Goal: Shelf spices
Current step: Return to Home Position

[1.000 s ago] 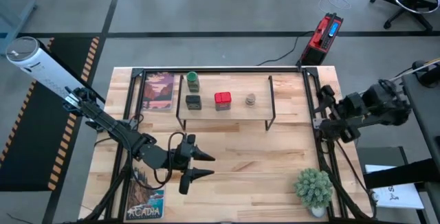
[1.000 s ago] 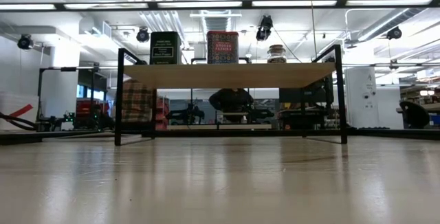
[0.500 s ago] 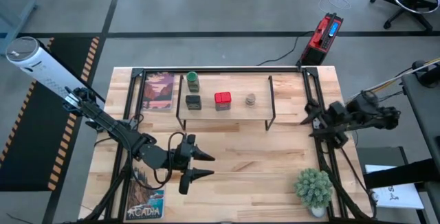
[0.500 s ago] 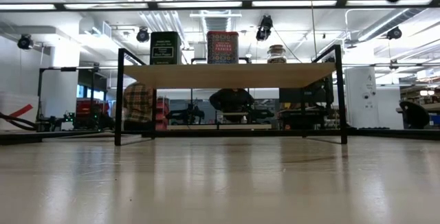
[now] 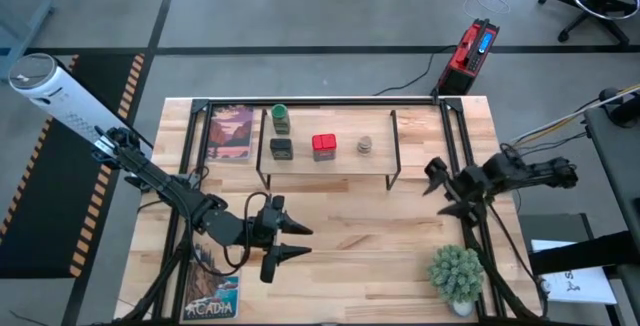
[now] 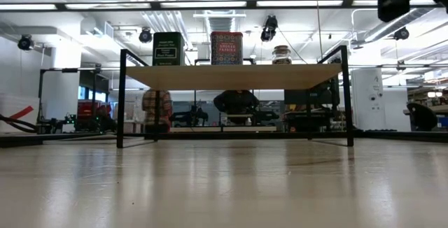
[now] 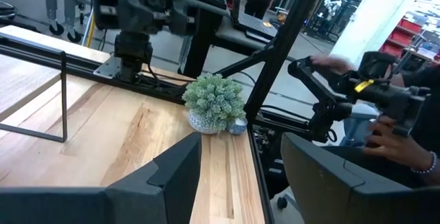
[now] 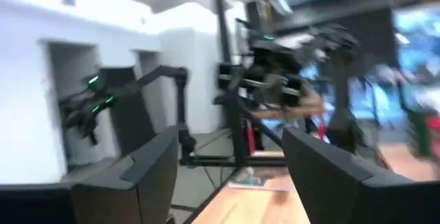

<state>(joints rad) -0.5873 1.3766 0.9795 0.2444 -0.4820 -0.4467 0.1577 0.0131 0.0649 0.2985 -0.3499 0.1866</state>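
All the spices stand on the shelf (image 5: 330,161): the green-lidded jar (image 5: 281,118), the dark olive tin (image 5: 281,148), the red tin (image 5: 323,146) and the tiny grey-brown jar (image 5: 365,145). The low view shows the olive tin (image 6: 168,49), red tin (image 6: 226,48) and small jar (image 6: 282,54) on the shelf board (image 6: 231,75); the green-lidded jar is hidden there. My left gripper (image 5: 297,241) hovers open over the table's near left part. My right gripper (image 5: 438,190) is open, just right of the shelf's right legs.
A picture book (image 5: 232,133) lies left of the shelf, another (image 5: 212,286) at the near left corner. A potted plant (image 5: 457,273) stands at the near right corner. Bare tabletop (image 5: 360,236) stretches between shelf and near edge. A person's hand (image 7: 385,135) shows beyond the table.
My right arm has swung in from the table's right edge toward the left, bringing its gripper over the table beside the shelf's right end; its tip now shows at the low view's top right. The spices and my left arm have kept still.
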